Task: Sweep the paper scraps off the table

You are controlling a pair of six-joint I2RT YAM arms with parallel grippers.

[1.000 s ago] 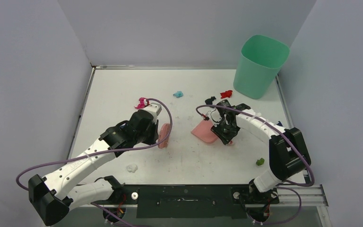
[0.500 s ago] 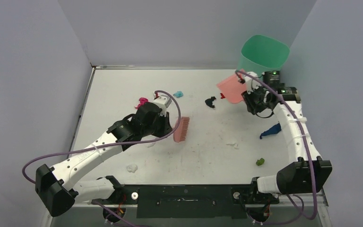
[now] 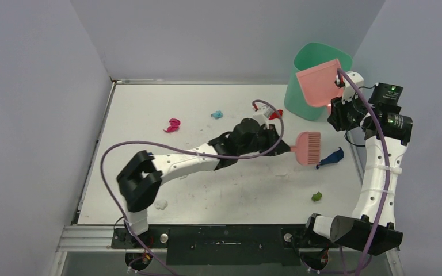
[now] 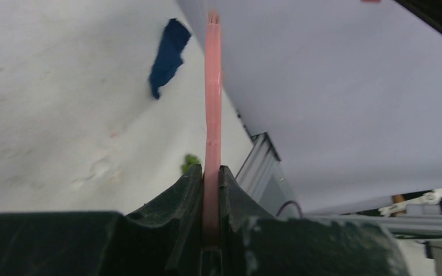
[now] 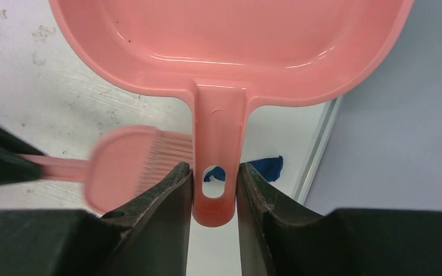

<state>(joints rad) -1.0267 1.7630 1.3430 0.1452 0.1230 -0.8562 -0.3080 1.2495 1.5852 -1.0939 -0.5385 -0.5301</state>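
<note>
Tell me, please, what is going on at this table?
Two robot arms are mid-sweep. The right gripper, jaws shut on the handle, holds the pink dustpan raised at the rim of the green bin. The left gripper holds the pink brush out over the table near the dark blue scrap. A magenta scrap, light blue scrap, red scrap, green scrap and white scrap lie elsewhere.

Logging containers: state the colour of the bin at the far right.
Mint green bin, clearest in the top external view.
</note>
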